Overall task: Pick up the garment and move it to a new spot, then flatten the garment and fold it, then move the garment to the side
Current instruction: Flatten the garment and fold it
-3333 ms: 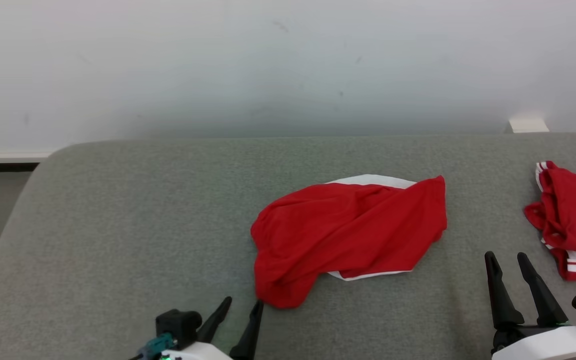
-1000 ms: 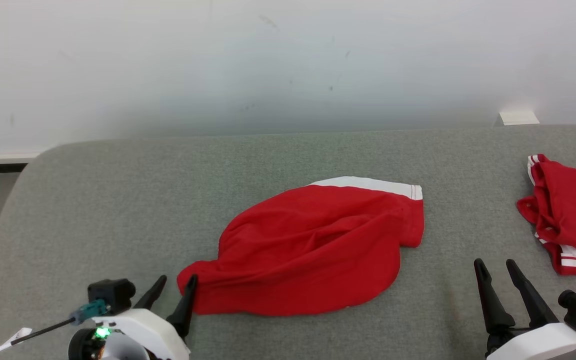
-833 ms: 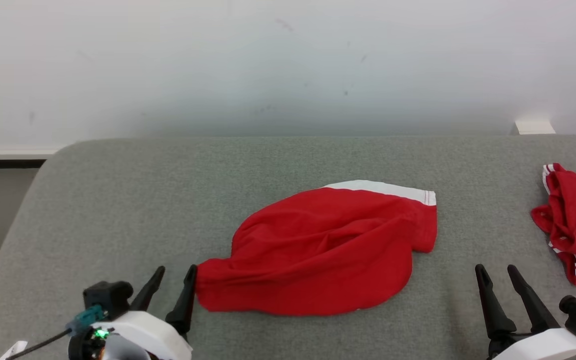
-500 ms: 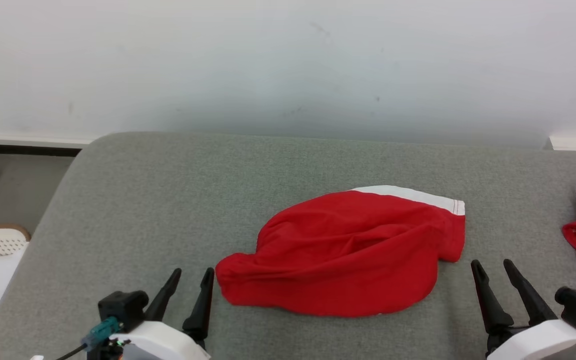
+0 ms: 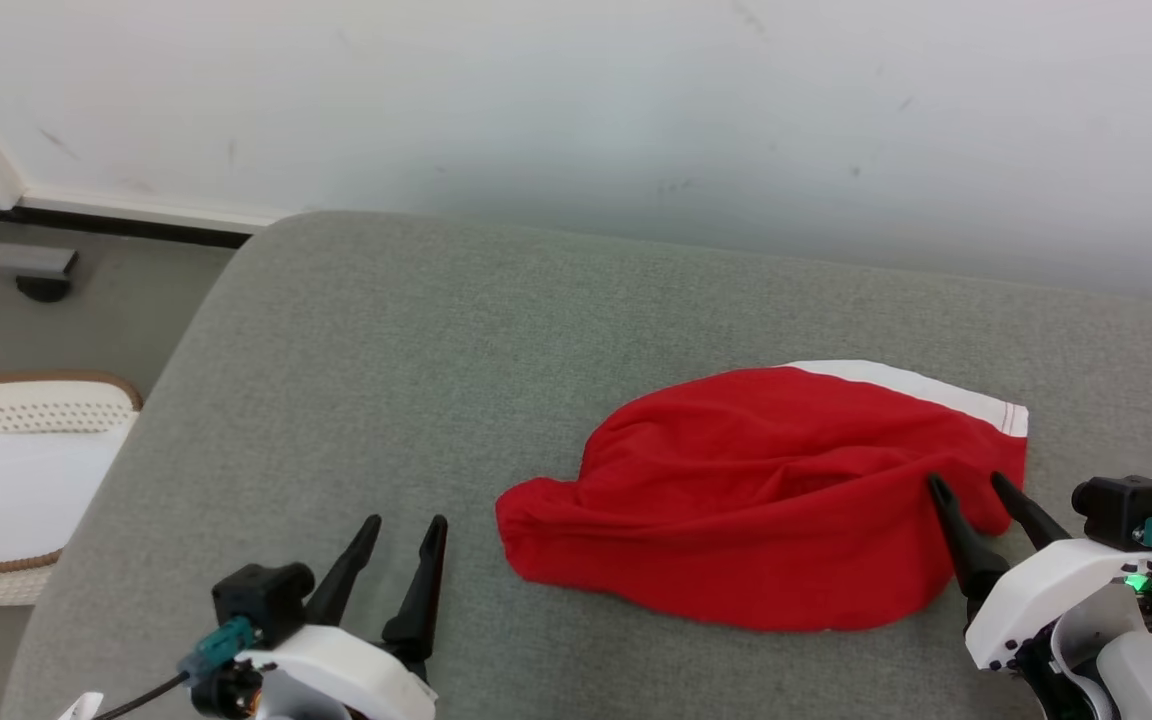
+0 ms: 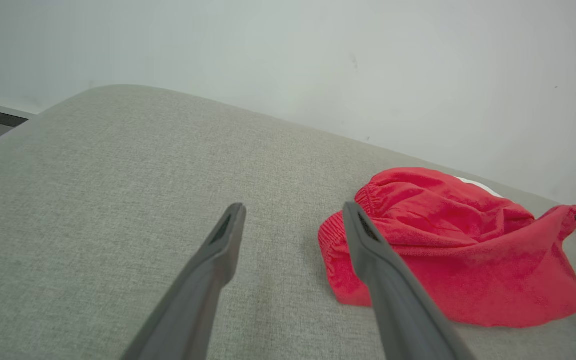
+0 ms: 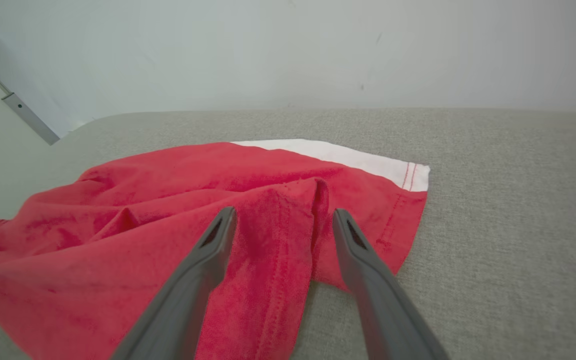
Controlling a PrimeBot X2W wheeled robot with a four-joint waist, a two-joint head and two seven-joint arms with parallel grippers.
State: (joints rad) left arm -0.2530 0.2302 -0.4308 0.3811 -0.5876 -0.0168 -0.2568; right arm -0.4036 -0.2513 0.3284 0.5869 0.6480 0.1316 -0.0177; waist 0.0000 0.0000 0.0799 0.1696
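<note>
Red garment [image 5: 756,500] is laid with long axis left–right on grey cushion [image 5: 356,350]; open fabric is seen leftward to its rounded edge. Left gripper [image 5: 406,522] and right gripper [image 5: 965,481] are held open.

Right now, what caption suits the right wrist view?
Open right claw poised over a fold of the rumpled red garment, lying on grey upholstery.

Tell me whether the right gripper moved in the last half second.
Yes. Against the red garment, the right gripper came in leftward: from beside its right end to open over it.
</note>
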